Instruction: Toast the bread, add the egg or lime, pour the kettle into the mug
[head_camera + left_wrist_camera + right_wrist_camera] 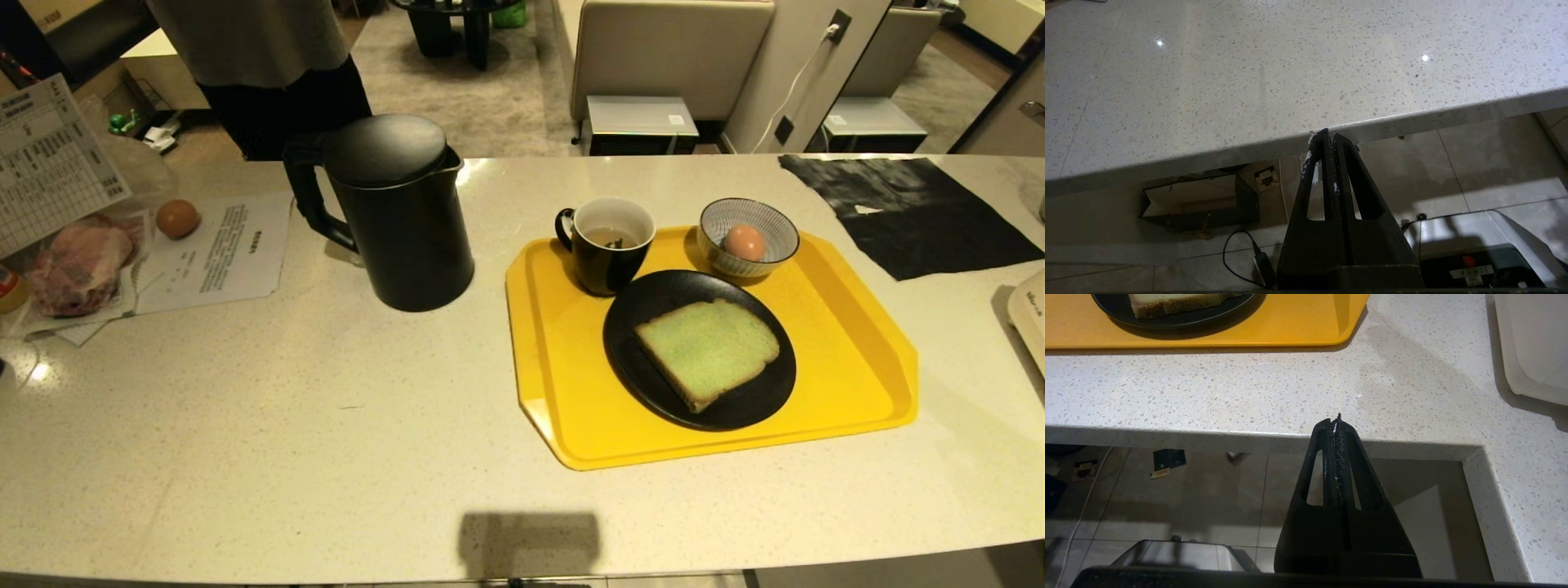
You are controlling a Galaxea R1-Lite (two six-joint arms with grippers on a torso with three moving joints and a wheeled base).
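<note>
The pale green bread (707, 349) lies on a black plate (637, 314) on the yellow tray (563, 367); its crust edge (1167, 304) shows in the right wrist view. Behind it the black mug (606, 245) holds liquid. The pinkish egg (744, 242) rests in a striped bowl (775, 224). The tall black kettle (392, 212) stands left of the tray, lid on, handle to the left. No lime is in view. My left gripper (1329, 133) and right gripper (1336, 421) hang shut and empty at the counter's near edge, outside the head view.
A darker egg (177, 218), papers (220, 253) and a bagged item (77, 269) lie at the far left. A black cloth (914, 212) lies at the back right, a white appliance (1030, 314) at the right edge. A person (261, 57) stands behind the counter.
</note>
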